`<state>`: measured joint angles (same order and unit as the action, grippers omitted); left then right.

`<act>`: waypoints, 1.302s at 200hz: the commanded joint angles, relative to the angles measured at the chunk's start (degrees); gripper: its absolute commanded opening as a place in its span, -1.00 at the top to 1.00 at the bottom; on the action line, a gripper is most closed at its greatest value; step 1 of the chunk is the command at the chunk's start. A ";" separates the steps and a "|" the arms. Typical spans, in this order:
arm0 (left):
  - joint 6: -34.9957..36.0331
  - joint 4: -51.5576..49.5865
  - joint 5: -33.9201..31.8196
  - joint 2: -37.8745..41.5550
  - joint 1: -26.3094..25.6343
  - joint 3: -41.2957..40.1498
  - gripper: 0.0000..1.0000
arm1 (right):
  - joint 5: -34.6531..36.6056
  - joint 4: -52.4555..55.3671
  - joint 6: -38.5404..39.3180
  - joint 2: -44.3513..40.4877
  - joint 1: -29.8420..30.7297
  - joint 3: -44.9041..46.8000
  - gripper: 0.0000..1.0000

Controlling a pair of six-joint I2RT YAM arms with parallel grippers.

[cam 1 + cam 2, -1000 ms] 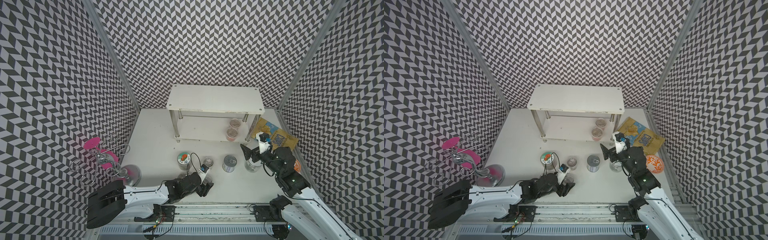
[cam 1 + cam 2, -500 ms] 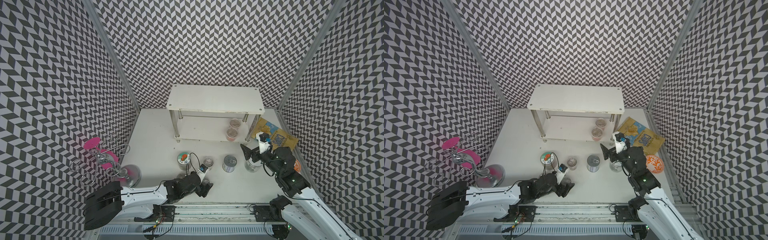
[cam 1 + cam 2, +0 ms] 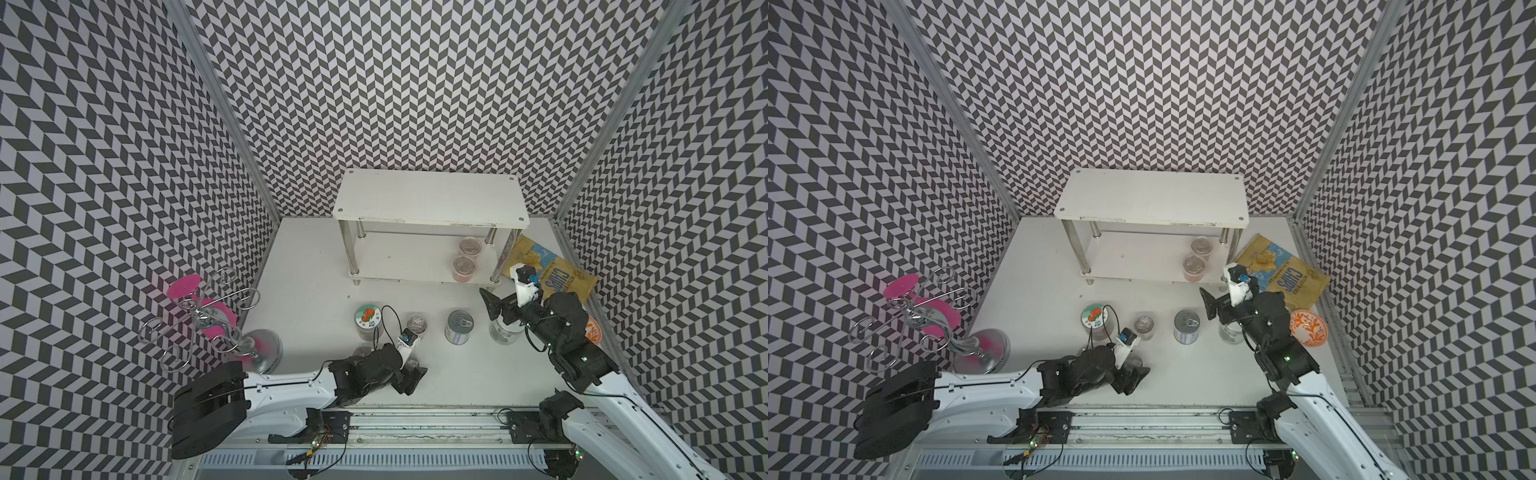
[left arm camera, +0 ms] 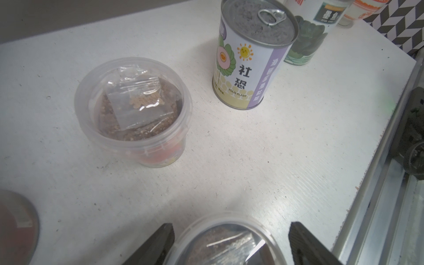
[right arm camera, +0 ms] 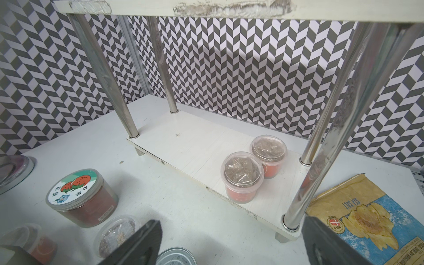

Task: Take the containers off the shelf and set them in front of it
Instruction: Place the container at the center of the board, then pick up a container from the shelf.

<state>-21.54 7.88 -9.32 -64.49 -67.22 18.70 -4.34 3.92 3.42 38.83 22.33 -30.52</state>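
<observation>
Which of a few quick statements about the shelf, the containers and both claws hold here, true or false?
1. On the shelf, the lower board holds a front cup and a rear cup. True.
2. The tin can stands on the shelf's top board. False: it stands on the table in front.
3. The right claw grips a jar. False: it is open and empty.
4. The left claw has open jaws straddling a third cup on the table. True.

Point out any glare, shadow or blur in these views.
Left wrist view: a glint on the cup's film; the nearer cup is soft and cropped. Right wrist view: a shadow darkens the wall behind the shelf; its chrome legs mirror the pattern. Both top views: even light, wide-lens splay.
</observation>
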 commanded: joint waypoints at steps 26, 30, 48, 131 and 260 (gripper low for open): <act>0.97 0.55 0.83 -1.83 0.25 3.18 -0.64 | -0.02 -3.48 -0.25 -0.35 -0.26 0.73 -0.99; 0.94 0.56 0.88 -1.99 0.22 3.25 -0.64 | 0.06 -3.34 -0.28 -0.42 -0.22 0.73 -0.99; 0.97 0.00 0.43 -2.33 0.23 3.79 -0.66 | 0.14 -3.34 -0.25 -0.46 -0.25 0.67 -0.99; 3.49 -6.64 -0.20 3.03 2.24 8.55 -0.83 | -5.39 -5.96 -5.62 2.77 -0.10 0.55 -0.99; 12.71 -9.30 14.70 7.52 18.20 15.44 -0.99 | 19.96 -14.01 -27.37 35.44 8.47 -11.22 -0.99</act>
<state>-10.85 -1.50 2.57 -58.30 -50.39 32.67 9.56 -4.43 -21.19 71.02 30.61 -39.70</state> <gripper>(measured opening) 0.990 0.995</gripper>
